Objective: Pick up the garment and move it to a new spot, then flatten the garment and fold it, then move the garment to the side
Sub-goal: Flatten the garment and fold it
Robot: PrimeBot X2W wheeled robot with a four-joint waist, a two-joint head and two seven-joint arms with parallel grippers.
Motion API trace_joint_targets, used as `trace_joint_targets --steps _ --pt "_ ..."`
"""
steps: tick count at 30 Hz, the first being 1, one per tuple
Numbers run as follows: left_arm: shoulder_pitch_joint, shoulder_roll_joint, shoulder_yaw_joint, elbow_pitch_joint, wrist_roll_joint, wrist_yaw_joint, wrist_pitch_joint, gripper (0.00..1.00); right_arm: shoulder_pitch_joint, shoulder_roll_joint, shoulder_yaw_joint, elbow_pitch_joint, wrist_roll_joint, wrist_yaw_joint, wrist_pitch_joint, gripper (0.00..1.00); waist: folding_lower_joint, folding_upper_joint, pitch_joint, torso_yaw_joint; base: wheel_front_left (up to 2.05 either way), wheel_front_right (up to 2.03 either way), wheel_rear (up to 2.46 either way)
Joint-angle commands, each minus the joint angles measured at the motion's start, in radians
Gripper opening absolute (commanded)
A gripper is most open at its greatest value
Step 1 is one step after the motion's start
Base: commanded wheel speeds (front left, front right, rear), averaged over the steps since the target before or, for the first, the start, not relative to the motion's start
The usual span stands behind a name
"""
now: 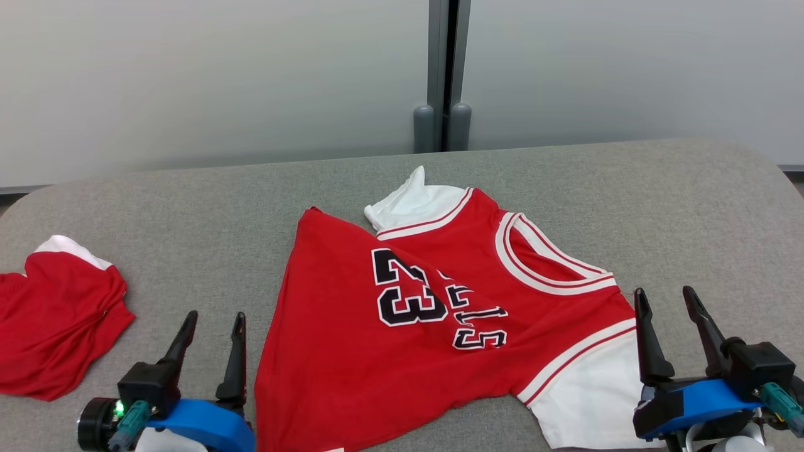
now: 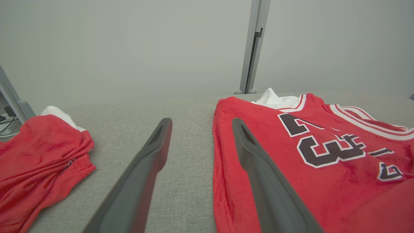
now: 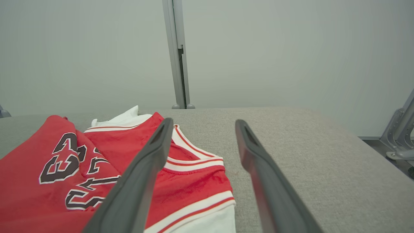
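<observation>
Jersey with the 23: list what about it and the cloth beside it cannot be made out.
- jersey: head view, lower hem runs off the bottom edge.
- lettering: head view, the fold bearing the 23 covers part of the word.
- white sleeve: head view, partly hidden by the right gripper.
- second red garment: head and left wrist views, cut by the left edge and crumpled; its type is unclear.

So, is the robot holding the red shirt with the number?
No, the left gripper and right gripper are both open and empty, one at each side of the shirt.
</observation>
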Motion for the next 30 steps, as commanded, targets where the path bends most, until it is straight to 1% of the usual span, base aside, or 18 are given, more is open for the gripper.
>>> trace_joint_targets --steps 1,5,10,16,23,26,27,28,29,30 --pt "-0.021 -0.007 -0.015 0.02 0.005 -0.011 0.012 1.0 -0.01 -0.002 0.001 -0.001 -0.003 0.0 0.001 1.0 0.0 -0.0001 0.004 -0.001 0.0 0.0 0.0" --pt "-0.072 -0.01 -0.07 0.104 0.009 -0.037 0.035 1.0 -0.019 -0.002 0.008 0.002 0.0 0.0 0.002 1.0 0.0 -0.0001 0.019 -0.008 0.0 0.0 0.0" --pt "-0.12 -0.012 -0.13 0.219 0.001 -0.056 0.07 1.0 -0.03 -0.002 0.01 0.006 0.003 0.0 -0.001 1.0 0.0 -0.0001 0.037 -0.02 0.0 0.0 0.0" --pt "-0.163 -0.01 -0.192 0.349 -0.011 -0.063 0.142 1.0 -0.04 -0.002 0.004 0.01 0.002 0.0 -0.008 1.0 0.0 -0.0001 0.058 -0.034 0.0 0.0 0.0" --pt "-0.179 -0.011 -0.252 0.431 -0.026 -0.066 0.213 1.0 -0.049 -0.002 0.001 0.016 0.004 0.0 -0.012 1.0 0.0 -0.0001 0.066 -0.042 0.0 0.0 0.0" --pt "-0.182 -0.013 -0.286 0.463 -0.041 -0.067 0.261 1.0 -0.051 -0.002 0.001 0.018 0.006 0.0 -0.015 1.0 0.0 -0.0001 0.067 -0.044 0.0 0.0 0.0" --pt "-0.184 -0.013 -0.295 0.467 -0.047 -0.067 0.267 0.85 -0.052 -0.002 0.002 0.019 0.007 0.0 -0.017 1.0 0.0 -0.0001 0.068 -0.044 0.0 0.0 0.0" --pt "-0.188 -0.011 -0.304 0.471 -0.051 -0.067 0.275 0.58 -0.054 -0.002 0.002 0.019 0.007 0.0 -0.017 1.0 0.0 -0.0001 0.069 -0.044 0.0 0.0 0.0" --pt "-0.193 -0.01 -0.315 0.473 -0.058 -0.067 0.278 0.38 -0.056 -0.002 0.001 0.019 0.007 0.0 -0.018 1.0 0.0 -0.0001 0.069 -0.044 0.0 0.0 0.0" --pt "-0.197 -0.008 -0.322 0.472 -0.062 -0.067 0.272 0.06 -0.057 -0.002 0.0 0.019 0.007 0.0 -0.017 1.0 0.0 -0.0001 0.07 -0.045 0.0 0.0 0.0"
